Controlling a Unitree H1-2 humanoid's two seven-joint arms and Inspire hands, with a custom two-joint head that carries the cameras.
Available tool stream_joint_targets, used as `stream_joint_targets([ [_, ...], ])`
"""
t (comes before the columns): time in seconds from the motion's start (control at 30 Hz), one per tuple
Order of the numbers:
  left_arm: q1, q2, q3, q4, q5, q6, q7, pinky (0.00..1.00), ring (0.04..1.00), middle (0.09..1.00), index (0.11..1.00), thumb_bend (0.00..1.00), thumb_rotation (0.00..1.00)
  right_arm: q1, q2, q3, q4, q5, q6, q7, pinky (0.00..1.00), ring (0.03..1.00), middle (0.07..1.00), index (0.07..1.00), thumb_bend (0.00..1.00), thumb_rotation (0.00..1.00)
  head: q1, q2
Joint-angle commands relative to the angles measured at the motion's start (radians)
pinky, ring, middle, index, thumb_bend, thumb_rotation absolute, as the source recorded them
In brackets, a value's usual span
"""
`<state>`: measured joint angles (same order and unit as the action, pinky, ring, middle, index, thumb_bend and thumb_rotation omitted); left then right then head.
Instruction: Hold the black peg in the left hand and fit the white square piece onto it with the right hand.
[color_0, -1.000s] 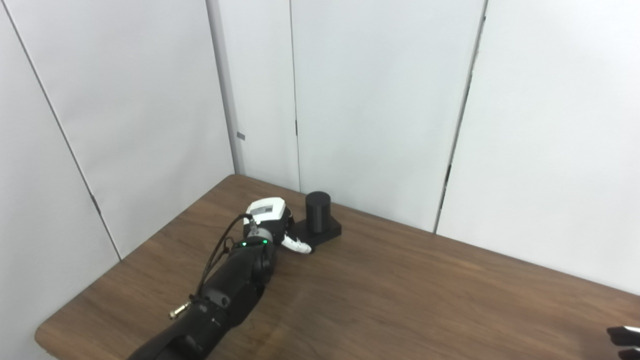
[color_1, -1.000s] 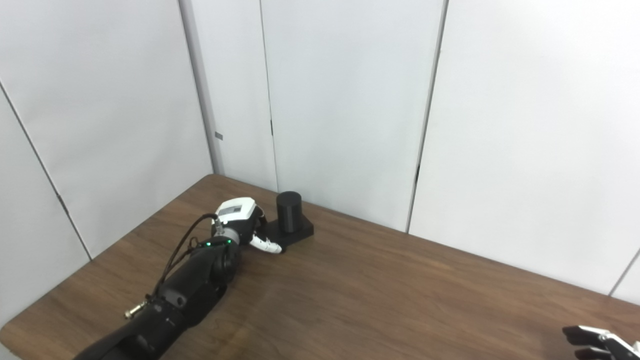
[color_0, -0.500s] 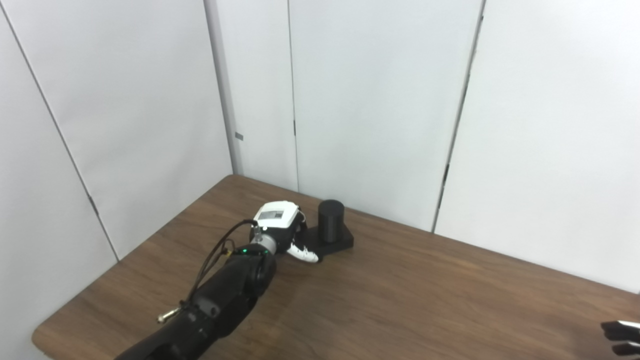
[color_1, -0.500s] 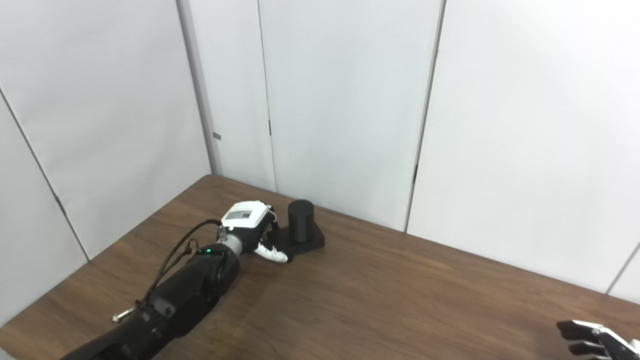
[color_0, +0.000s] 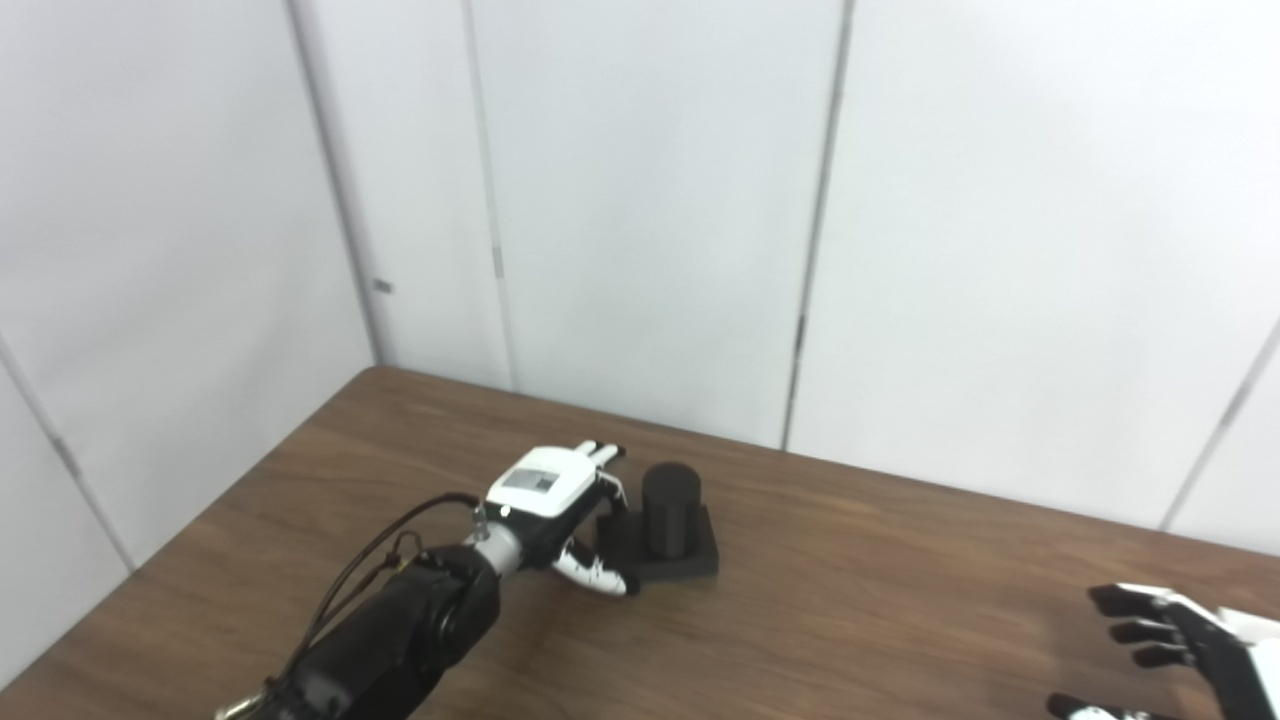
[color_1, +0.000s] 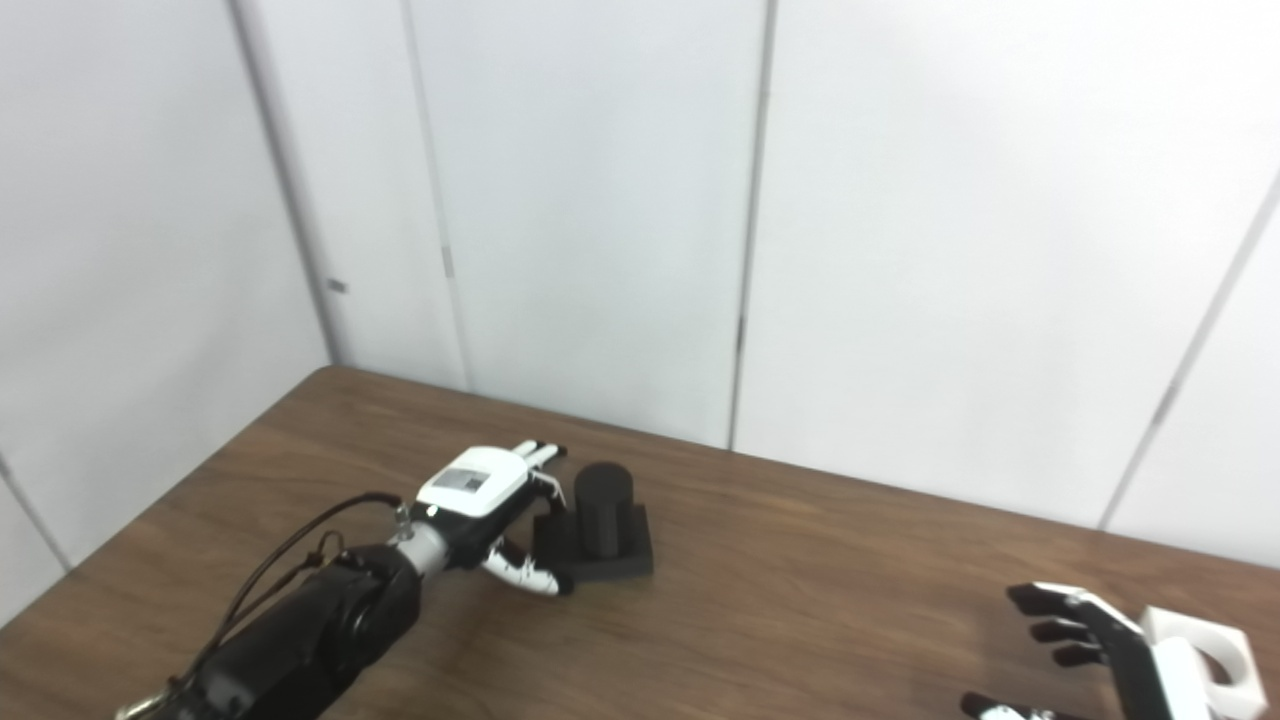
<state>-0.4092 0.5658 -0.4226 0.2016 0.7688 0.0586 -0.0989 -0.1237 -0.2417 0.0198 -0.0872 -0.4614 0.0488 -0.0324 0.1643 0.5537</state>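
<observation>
The left hand (color_0: 553, 495) is at the black peg (color_0: 670, 510), around its base, and nothing is gripped yet on the right side, so I'd call this the reach/pre-grasp step for the right arm.

Left side: peg stands upright on its square black base (color_0: 690, 562), on the wooden table (color_0: 850, 620). Base is just beyond the palm. Fingers (color_0: 598, 453) are extended and spread past the far side of the peg's base; thumb (color_0: 597, 577) lies low along the near edge of the base. Fingers and thumb bracket it. Can't tell if the thumb touches the base, so can't tell if the hand holds the peg.

Right side: right hand (color_1: 1100, 640) is at the bottom right corner, well apart from the peg. Fingers are apart and slightly curled, nothing between them. White square piece (color_1: 1205, 655) lies on the table just behind the hand's outer side, partly hidden by the palm; the round hole in it shows in the right eye view. Can't tell whether hand and piece touch.

Next move, my read:
- Left: have fingers and thumb closed on the base and hold the peg steady. Keep the top of the peg clear so the piece can come down over it.
- Right: get the fingers round the white piece by its outer edges, leaving the hole unobstructed.
- Then carry it over to the peg and line hole up with column.

Risk: the left hand shifting the base out of place.
</observation>
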Motion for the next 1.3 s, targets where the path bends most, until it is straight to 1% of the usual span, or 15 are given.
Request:
stream_joint_targets([
  [0.0, 0.027, -0.019, -0.051, -0.007, 0.008, -0.058, -0.061, 0.92, 0.983, 0.991, 0.492, 0.52, 0.06, -0.039, -0.01, -0.004, -0.001, 0.008, -0.065, -0.031, 0.58, 0.641, 0.69, 0.675, 0.65, 0.0, -0.01, 0.003],
  [0.1, 0.027, -0.036, -0.085, 0.007, 0.015, -0.116, -0.051, 0.93, 0.974, 0.991, 0.491, 0.52, 0.07, -0.048, -0.007, -0.001, 0.048, 0.004, -0.105, -0.055, 0.57, 0.639, 0.685, 0.672, 0.65, 0.0, -0.058, 0.016],
  [0.2, 0.026, -0.052, -0.111, 0.007, 0.004, -0.158, -0.062, 0.91, 0.964, 0.979, 0.491, 0.52, 0.07, -0.055, -0.003, 0.004, 0.074, -0.002, -0.117, -0.068, 0.54, 0.634, 0.685, 0.679, 0.63, 0.0, -0.094, 0.029],
  [0.37, 0.019, -0.065, -0.137, -0.021, -0.027, -0.166, -0.132, 0.9, 0.967, 0.981, 0.491, 0.52, 0.07, -0.062, 0.007, 0.015, 0.078, -0.011, -0.102, -0.071, 0.54, 0.645, 0.692, 0.683, 0.62, 0.01, -0.131, 0.045],
  [0.53, 0.019, -0.084, -0.149, -0.013, -0.061, -0.188, -0.153, 0.89, 0.951, 0.974, 0.491, 0.52, 0.07, -0.066, 0.02, 0.019, 0.076, -0.014, -0.098, -0.078, 0.55, 0.636, 0.685, 0.677, 0.63, 0.0, -0.17, 0.062],
  [0.63, 0.018, -0.091, -0.157, -0.011, -0.076, -0.191, -0.177, 0.89, 0.95, 0.978, 0.491, 0.52, 0.07, -0.065, 0.024, 0.022, 0.062, -0.017, -0.076, -0.068, 0.55, 0.64, 0.689, 0.682, 0.62, 0.0, -0.185, 0.07],
  [0.73, 0.017, -0.098, -0.17, -0.01, -0.08, -0.197, -0.194, 0.9, 0.955, 0.983, 0.492, 0.52, 0.07, -0.065, 0.028, 0.024, 0.048, -0.018, -0.051, -0.058, 0.57, 0.649, 0.696, 0.687, 0.61, 0.02, -0.202, 0.077],
  [0.9, 0.009, -0.103, -0.199, 0.0, -0.058, -0.198, -0.205, 0.91, 0.961, 0.981, 0.491, 0.52, 0.07, -0.064, 0.009, 0.028, 0.033, -0.031, -0.055, -0.051, 0.58, 0.66, 0.7, 0.684, 0.61, 0.06, -0.219, 0.078],
  [0.97, 0.006, -0.102, -0.212, 0.004, -0.039, -0.19, -0.207, 0.91, 0.962, 0.982, 0.491, 0.52, 0.07, -0.06, -0.016, 0.035, 0.007, -0.046, -0.056, -0.027, 0.57, 0.655, 0.697, 0.682, 0.62, 0.05, -0.272, 0.071],
  [1.0, 0.005, -0.101, -0.217, 0.006, -0.032, -0.186, -0.208, 0.91, 0.958, 0.981, 0.491, 0.52, 0.07, -0.06, -0.037, 0.041, -0.008, -0.059, -0.057, -0.009, 0.57, 0.657, 0.697, 0.686, 0.63, 0.04, -0.272, 0.071],
  [1.1, 0.006, -0.091, -0.229, 0.014, -0.015, -0.185, -0.209, 0.9, 0.953, 0.976, 0.491, 0.52, 0.07, -0.078, -0.121, 0.047, -0.074, -0.104, -0.027, 0.074, 0.57, 0.664, 0.705, 0.688, 0.68, 0.06, -0.343, 0.059],
  [1.17, 0.009, -0.082, -0.231, 0.02, -0.01, -0.188, -0.201, 0.9, 0.95, 0.969, 0.492, 0.52, 0.07, -0.102, -0.188, 0.046, -0.11, -0.137, 0.006, 0.14, 0.56, 0.683, 0.734, 0.69, 0.72, 0.09, -0.395, 0.05],
  [1.2, 0.011, -0.079, -0.232, 0.022, -0.01, -0.191, -0.195, 0.89, 0.946, 0.966, 0.492, 0.52, 0.07, -0.11, -0.208, 0.047, -0.121, -0.149, 0.019, 0.161, 0.58, 0.705, 0.754, 0.696, 0.73, 0.1, -0.395, 0.05],
  [1.23, 0.014, -0.075, -0.231, 0.024, -0.012, -0.197, -0.19, 0.89, 0.944, 0.964, 0.492, 0.52, 0.07, -0.127, -0.244, 0.046, -0.137, -0.171, 0.051, 0.203, 0.58, 0.718, 0.767, 0.7, 0.73, 0.11, -0.42, 0.041],
  [1.27, 0.016, -0.072, -0.231, 0.026, -0.014, -0.202, -0.186, 0.89, 0.943, 0.961, 0.492, 0.52, 0.07, -0.138, -0.268, 0.048, -0.149, -0.186, 0.076, 0.231, 0.62, 0.758, 0.814, 0.718, 0.73, 0.09, -0.433, 0.038],
])
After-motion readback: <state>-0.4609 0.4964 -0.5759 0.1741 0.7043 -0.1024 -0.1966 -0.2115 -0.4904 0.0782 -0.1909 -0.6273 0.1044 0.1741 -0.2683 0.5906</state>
